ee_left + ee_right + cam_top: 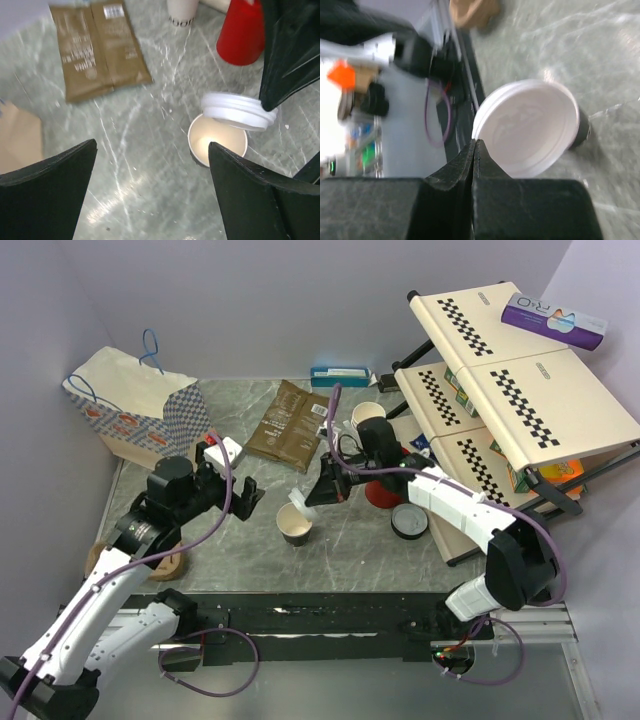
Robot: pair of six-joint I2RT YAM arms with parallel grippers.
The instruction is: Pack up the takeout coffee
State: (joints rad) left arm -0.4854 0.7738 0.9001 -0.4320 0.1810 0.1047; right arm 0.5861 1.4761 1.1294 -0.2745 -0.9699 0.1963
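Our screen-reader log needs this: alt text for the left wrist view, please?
A round white plastic lid, pinched by the right gripper, tilts over an open pale paper cup on a grey marbled table; the left gripper hangs open nearby.

I see the paper cup point(296, 529) standing upright and uncovered near the middle of the counter point(250, 560), its inside pale. Its round white plastic lid point(239, 111) hangs tilted just over the cup's far rim, partly overlapping the mouth. The right claw point(475, 150) pinches the lid at one edge.
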